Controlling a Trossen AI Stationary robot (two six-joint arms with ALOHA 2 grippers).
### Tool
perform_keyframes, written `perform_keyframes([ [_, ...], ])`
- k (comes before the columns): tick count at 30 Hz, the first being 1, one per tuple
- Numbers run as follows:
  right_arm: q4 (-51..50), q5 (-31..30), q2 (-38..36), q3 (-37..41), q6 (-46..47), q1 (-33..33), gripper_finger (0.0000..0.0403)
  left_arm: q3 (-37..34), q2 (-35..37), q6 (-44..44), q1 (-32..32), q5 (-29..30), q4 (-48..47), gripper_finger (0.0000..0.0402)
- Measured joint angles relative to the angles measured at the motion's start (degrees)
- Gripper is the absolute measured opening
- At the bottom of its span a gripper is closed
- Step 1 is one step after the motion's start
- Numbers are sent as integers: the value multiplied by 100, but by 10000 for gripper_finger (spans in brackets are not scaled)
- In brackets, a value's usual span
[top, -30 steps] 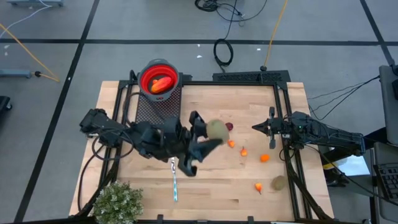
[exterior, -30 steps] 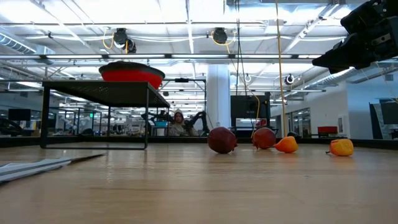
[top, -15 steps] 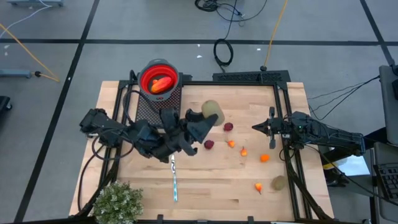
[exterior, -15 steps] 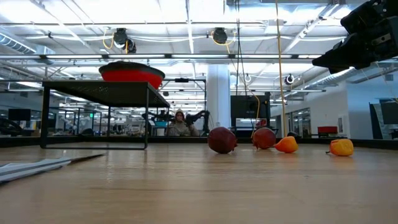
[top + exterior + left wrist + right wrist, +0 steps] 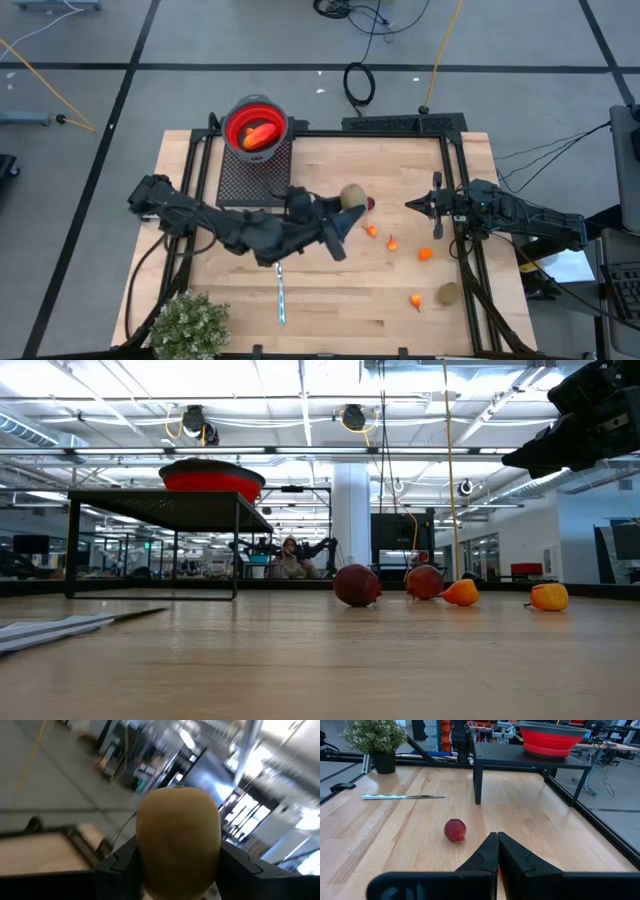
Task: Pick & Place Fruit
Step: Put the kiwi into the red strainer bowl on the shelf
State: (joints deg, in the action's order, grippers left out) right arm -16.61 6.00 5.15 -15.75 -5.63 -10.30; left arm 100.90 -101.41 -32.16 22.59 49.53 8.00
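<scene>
**Left gripper holds a kiwi above mid-table**

Nearest the front edge sit the potted plant [image 5: 188, 326] and the knife [image 5: 281, 296], with a second kiwi [image 5: 449, 294] and an orange bit [image 5: 415, 299] toward the right. Mid-table, the left gripper [image 5: 343, 208] is clamped on a brown-green kiwi [image 5: 178, 840], lifted off the wood beside a dark red ball [image 5: 370, 204]; more orange bits [image 5: 425, 253] lie nearby. The right gripper [image 5: 413, 205] waits at the right side, fingers pressed together. Farthest back, the red bowl [image 5: 255, 126] on its black stand [image 5: 252, 175] holds the red-orange fruit [image 5: 257, 137]
</scene>
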Motion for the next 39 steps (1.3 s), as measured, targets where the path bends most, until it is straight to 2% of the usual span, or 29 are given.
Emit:
perform_keyframes([
  [3,1,2,0,0,2,-1,0,0,0,-752,-68,-282,-917,184],
  [8,0,2,2,0,1,-1,0,0,-2,-1591,-230,-1574,-2127,184],
  [11,-1,2,0,1,2,0,0,0,0,-1787,-307,-2084,-2772,184],
  [26,1,2,2,0,2,1,0,0,-2,-3838,-653,-3044,-6183,184],
  [39,-1,2,1,0,2,1,0,-2,37,-4016,-1126,-3466,-8235,184],
])
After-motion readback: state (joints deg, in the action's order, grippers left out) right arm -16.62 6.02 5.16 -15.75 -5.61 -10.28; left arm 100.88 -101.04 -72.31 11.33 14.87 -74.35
